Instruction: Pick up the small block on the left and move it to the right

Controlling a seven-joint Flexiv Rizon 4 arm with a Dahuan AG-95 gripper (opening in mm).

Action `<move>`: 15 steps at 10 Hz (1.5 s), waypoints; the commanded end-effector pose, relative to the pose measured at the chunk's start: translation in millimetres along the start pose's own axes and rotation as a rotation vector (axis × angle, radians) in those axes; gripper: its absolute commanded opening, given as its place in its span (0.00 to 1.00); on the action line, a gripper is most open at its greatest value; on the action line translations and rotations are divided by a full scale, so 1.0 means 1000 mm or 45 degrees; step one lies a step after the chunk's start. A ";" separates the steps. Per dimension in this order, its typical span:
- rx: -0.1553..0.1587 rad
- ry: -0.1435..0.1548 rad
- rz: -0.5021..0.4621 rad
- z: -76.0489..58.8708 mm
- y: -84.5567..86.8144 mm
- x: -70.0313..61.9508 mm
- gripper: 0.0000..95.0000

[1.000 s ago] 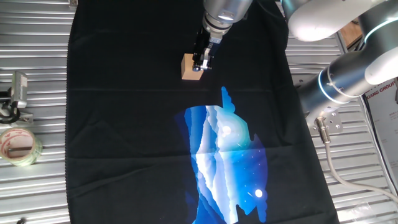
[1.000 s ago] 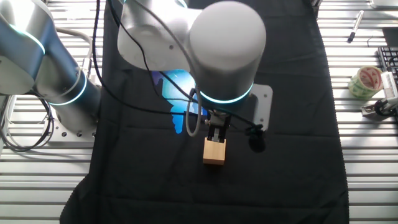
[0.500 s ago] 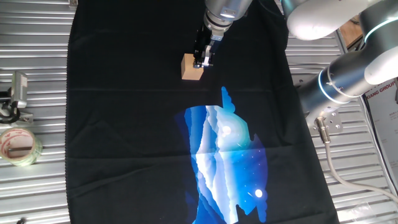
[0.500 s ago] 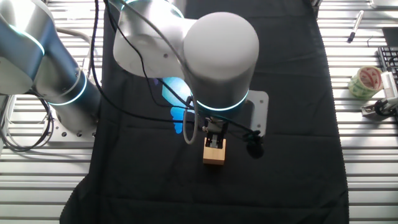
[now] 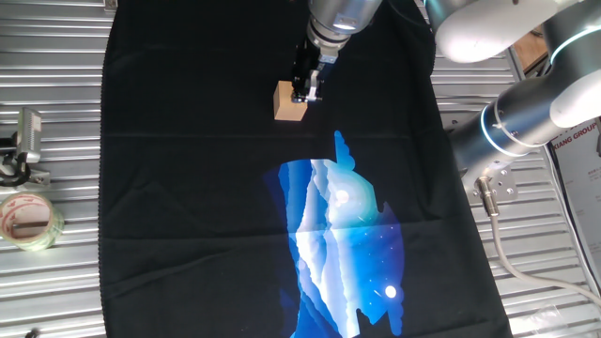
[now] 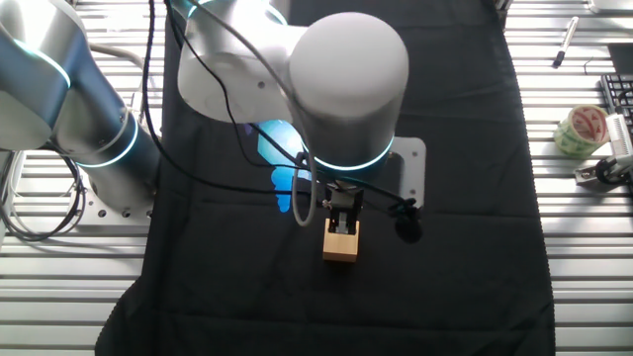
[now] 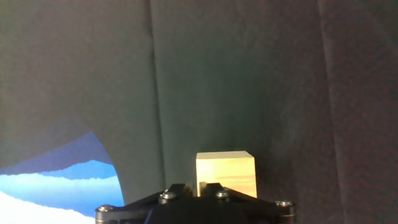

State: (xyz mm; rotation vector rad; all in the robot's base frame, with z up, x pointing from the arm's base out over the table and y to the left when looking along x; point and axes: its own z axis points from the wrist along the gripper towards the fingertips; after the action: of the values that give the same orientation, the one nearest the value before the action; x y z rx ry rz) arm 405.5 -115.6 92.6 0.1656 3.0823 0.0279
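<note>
Item: 1 small block (image 5: 290,101), sitting on the table's black cloth (image 5: 188,188). Your pincer (image 5: 306,91) is hovering at its edge; not gripping it. You are lining up: center both fingers before squeezing.

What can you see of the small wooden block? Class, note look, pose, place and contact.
The small block is a plain light-tan wooden cube with faint grain, sitting flat and square on the black cloth, away from the blue printed patch. The claw hangs right over its top edge; whether its fingers touch the block cannot be told. Nothing else is near it.
</note>
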 end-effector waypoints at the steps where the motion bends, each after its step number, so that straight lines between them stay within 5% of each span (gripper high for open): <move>1: 0.002 -0.003 -0.015 -0.001 -0.001 0.001 0.40; 2: 0.000 -0.003 -0.022 -0.001 -0.001 0.001 0.40; 3: -0.004 -0.014 -0.033 -0.002 -0.002 0.001 0.60; 5: -0.017 -0.032 -0.059 -0.003 -0.005 0.002 0.60; 6: -0.022 -0.032 -0.081 -0.003 -0.008 0.003 0.80; 8: -0.030 -0.046 -0.100 -0.001 -0.013 0.005 0.80; 9: -0.035 -0.049 -0.121 0.000 -0.016 0.006 1.00; 12: -0.037 -0.059 -0.116 0.002 -0.018 0.008 1.00; 13: -0.039 -0.066 -0.115 0.004 -0.020 0.008 0.80; 15: -0.039 -0.080 -0.117 0.009 -0.021 0.009 0.80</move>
State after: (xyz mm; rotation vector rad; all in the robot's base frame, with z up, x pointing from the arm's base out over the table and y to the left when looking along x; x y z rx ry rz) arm 393.9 -134.7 81.7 0.0234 3.0196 0.0681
